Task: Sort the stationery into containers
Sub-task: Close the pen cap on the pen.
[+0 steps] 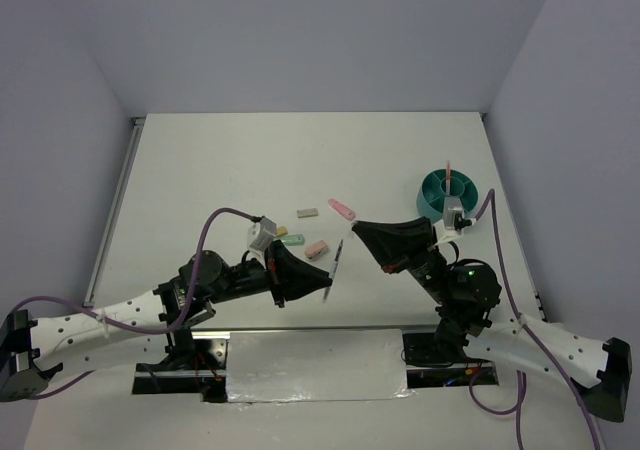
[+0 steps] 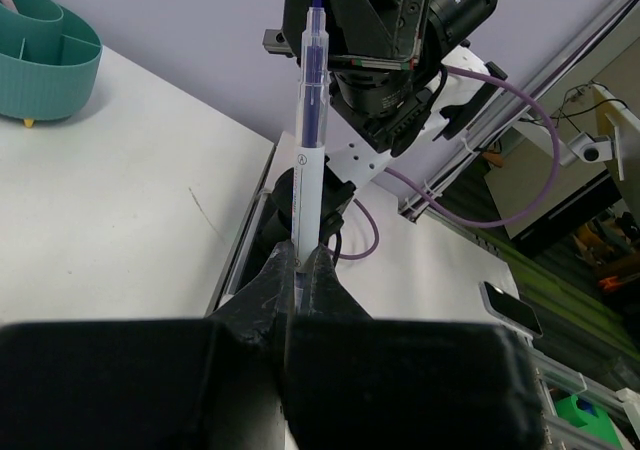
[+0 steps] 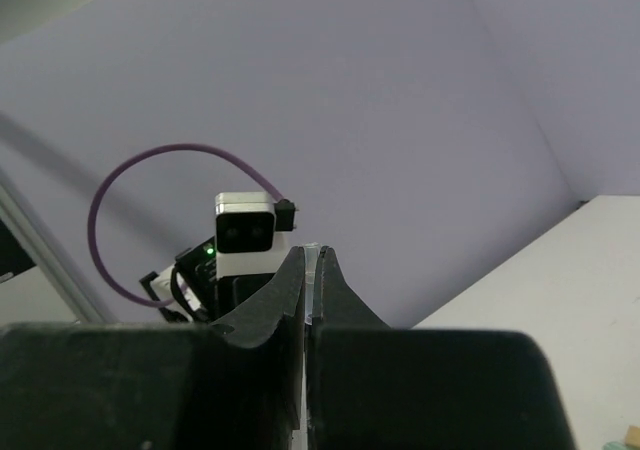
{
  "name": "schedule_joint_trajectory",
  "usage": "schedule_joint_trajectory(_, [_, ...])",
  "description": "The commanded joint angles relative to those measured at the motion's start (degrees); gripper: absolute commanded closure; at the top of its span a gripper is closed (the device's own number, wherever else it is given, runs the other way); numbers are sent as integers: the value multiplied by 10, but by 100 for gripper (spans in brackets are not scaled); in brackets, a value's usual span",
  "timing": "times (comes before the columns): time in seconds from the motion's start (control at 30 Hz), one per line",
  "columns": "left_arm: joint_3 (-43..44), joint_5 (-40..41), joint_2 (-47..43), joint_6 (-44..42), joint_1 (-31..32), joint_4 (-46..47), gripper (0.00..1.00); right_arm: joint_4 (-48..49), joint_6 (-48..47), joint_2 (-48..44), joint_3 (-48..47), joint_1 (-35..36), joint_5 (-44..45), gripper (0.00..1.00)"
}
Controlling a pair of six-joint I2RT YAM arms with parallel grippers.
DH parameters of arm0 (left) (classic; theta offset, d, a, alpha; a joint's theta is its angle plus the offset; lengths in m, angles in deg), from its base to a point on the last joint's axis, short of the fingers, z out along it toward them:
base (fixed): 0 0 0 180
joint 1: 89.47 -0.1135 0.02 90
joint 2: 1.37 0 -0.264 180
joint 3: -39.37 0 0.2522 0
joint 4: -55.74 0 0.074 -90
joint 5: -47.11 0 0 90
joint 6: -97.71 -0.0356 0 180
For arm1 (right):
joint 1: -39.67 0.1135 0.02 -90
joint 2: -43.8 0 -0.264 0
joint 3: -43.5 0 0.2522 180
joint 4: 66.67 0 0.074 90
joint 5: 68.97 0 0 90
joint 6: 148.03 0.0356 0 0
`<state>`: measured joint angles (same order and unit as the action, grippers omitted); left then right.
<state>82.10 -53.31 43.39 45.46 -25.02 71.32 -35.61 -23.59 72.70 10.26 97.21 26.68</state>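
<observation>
White table (image 1: 200,170): one pen (image 2: 309,120) is clamped upright at its lower end by the left gripper (image 2: 297,262). The right gripper (image 3: 312,257) is closed on the pen's clear cap.

White table (image 1: 200,170), teal organiser (image 1: 430,196), tan block (image 1: 307,212), green block (image 1: 292,239), pink block (image 1: 316,249)

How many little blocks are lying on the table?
5, mid-table: tan block, far pink block beside it, green block, yellow block and near pink block closer in. The left arm may hide more.
</observation>
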Motion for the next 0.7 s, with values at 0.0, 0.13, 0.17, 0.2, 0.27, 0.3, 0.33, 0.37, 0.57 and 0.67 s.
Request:
schedule_joint_trajectory(0.0, [2,-5,-8,-1,3,42,100,64,5,17,-2,10,-33,100])
schedule_joint_trajectory(0.13, [-1,-1,-7,0,3,40,100,66,1,26,-16,17,-44,100])
schedule_joint_trajectory(0.17, [-1,-3,-6,0,3,41,100,65,0,26,-20,19,-45,100])
schedule_joint_trajectory(0.2, [-1,-4,-6,3,2,41,100,64,-1,26,-21,20,-46,100])
schedule_joint_trajectory(0.27, [-4,0,-6,4,3,42,100,63,-2,25,-23,23,-43,100])
schedule_joint_trajectory(0.3, [-5,0,-7,4,2,42,100,62,-2,25,-23,24,-42,100])
schedule_joint_trajectory(0.33, [-8,0,-8,4,2,43,100,61,-3,25,-24,24,-41,100])
schedule_joint_trajectory(0.37, [-8,1,-9,5,3,43,100,60,-3,26,-25,25,-39,100])
schedule_joint_trajectory(0.57, [-12,-2,-6,8,3,48,100,42,-19,30,-42,26,-25,100])
schedule_joint_trajectory(0.67, [-14,-2,-9,9,2,48,100,36,-27,34,-51,27,-23,100])
